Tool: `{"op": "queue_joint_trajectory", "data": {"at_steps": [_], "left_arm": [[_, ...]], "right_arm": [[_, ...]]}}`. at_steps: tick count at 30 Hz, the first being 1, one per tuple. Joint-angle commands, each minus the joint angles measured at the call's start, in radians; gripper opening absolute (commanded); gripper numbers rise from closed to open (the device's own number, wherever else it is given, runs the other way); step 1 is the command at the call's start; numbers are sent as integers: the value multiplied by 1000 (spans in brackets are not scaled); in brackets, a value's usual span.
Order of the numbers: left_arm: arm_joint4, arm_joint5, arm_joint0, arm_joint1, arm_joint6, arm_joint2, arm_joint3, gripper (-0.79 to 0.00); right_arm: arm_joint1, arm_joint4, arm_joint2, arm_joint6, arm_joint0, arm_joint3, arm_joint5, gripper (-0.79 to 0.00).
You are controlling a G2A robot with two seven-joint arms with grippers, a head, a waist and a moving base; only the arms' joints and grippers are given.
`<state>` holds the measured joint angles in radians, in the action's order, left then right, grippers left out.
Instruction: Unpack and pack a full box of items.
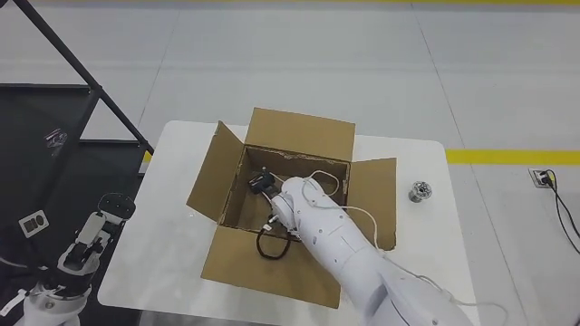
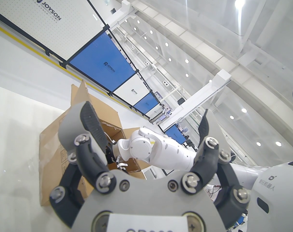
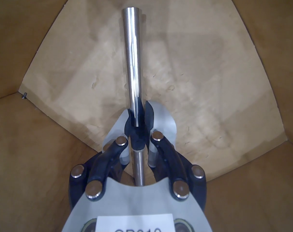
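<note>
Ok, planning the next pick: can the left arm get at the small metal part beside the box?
Probably not: the open box and the right arm stand between the left gripper and the metal part.

Bright ceiling lamps (image 2: 239, 2) glare; inside the box (image 3: 209, 61) it is dim.

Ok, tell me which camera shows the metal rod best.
The right wrist view: the metal rod is clear along its shiny length, clamped in the right claw inside the cardboard box. In the top view the right arm hides it; in the left wrist view the box wall does.
</note>
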<state>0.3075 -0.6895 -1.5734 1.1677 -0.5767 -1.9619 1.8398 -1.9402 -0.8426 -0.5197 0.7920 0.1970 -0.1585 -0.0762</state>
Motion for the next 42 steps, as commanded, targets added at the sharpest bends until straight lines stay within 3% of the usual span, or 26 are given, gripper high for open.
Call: {"op": "queue_joint_trajectory", "data": {"at_steps": [1,7,15,26,34,42], "left_arm": [[0,0,0,0,0,0,0,0],[0,0,0,0,0,0,0,0],[0,0,0,0,0,0,0,0],[0,0,0,0,0,0,0,0],[0,0,0,0,0,0,0,0],[0,0,0,0,0,0,0,0]], "right_arm": [[1,2,-4,-2,-2,3,0,-785],[10,26,-27,-24,-31,6,-23,-785],[37,74,-67,12,-90,16,-169,-785],[76,75,-88,8,-110,13,-252,-785],[103,61,-97,5,-107,-41,-359,-785],[148,24,-112,-26,-85,-152,-382,-785]]}}
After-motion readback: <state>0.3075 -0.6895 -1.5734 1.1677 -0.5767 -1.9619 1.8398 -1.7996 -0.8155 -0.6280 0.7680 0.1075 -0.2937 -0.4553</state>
